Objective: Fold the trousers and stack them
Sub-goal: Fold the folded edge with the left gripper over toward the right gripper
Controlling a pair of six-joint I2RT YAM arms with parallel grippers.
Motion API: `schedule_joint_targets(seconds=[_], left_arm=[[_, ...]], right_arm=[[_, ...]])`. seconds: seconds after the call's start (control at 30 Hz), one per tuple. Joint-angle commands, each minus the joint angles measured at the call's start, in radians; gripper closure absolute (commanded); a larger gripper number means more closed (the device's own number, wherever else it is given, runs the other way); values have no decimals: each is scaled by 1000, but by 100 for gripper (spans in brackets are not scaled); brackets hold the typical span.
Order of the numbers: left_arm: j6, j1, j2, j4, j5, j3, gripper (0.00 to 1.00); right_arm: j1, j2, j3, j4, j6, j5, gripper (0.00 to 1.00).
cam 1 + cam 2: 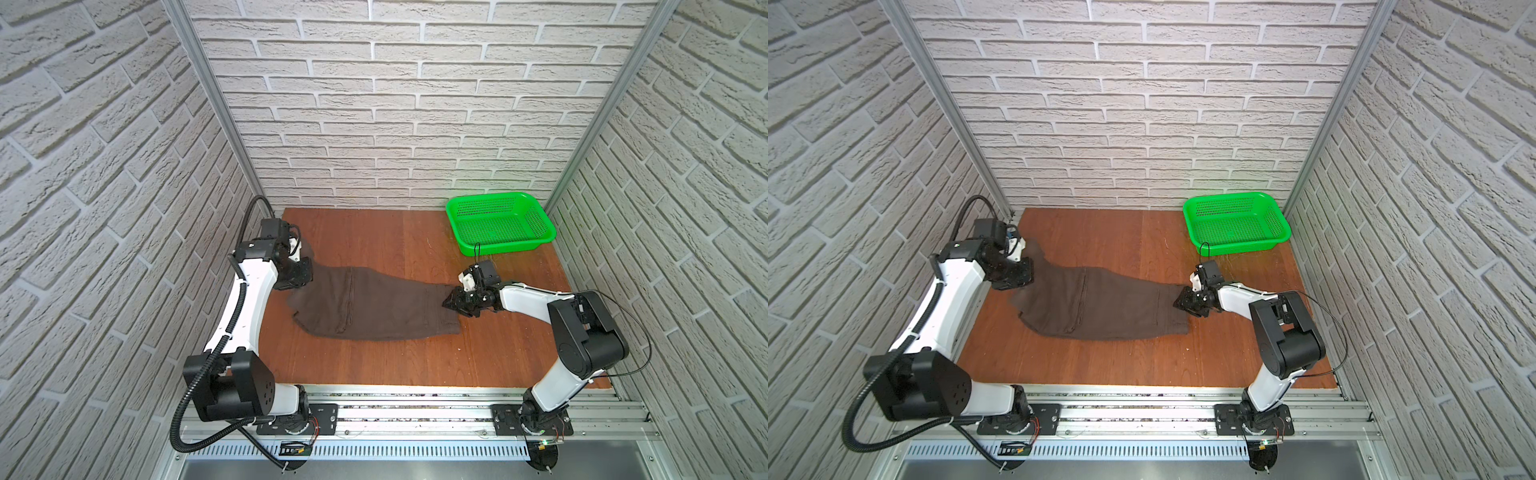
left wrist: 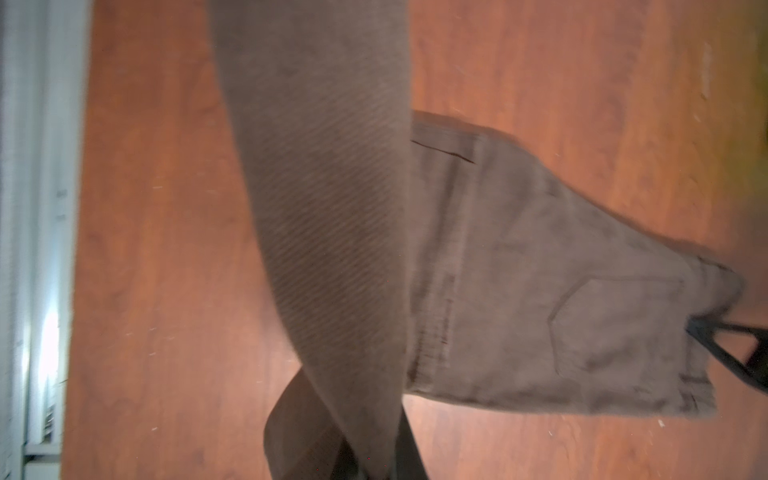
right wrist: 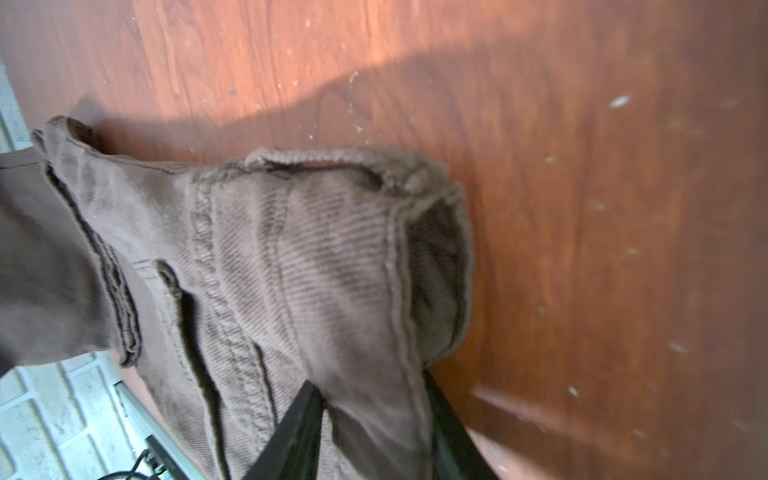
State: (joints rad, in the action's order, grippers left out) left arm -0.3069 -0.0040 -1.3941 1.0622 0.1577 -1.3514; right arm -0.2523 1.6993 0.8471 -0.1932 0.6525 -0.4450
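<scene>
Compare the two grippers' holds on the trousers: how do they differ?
The left gripper pinches a thin fold, jaws nearly together; the right gripper clamps a thick bunched edge, jaws wider. The left gripper holds its end of the trousers off the table; the right gripper's end sits lower, by the back pocket. Both grip fabric.

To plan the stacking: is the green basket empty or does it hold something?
Empty. In both top views the green basket shows only its bare perforated floor; the trousers lie outside it.

Brown trousers [image 3: 332, 257] in right gripper [image 3: 370, 390]
</scene>
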Motion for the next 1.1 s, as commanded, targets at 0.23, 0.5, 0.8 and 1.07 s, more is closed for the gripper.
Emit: schedule_joint_targets(seconds=[0.23, 0.5, 0.8, 1.07], left_arm=[[-230, -355, -46, -9, -55, -69, 100], [-449, -636, -223, -144, -121, -154, 100], [-525, -774, -398, -215, -126, -247, 100], [-554, -839, -453, -218, -131, -290, 100]], right_arm=[[-28, 44, -10, 0, -19, -57, 70], [-57, 63, 1, 16, 2, -49, 74], [-77, 68, 5, 24, 14, -32, 75], [-90, 80, 19, 35, 23, -29, 75]])
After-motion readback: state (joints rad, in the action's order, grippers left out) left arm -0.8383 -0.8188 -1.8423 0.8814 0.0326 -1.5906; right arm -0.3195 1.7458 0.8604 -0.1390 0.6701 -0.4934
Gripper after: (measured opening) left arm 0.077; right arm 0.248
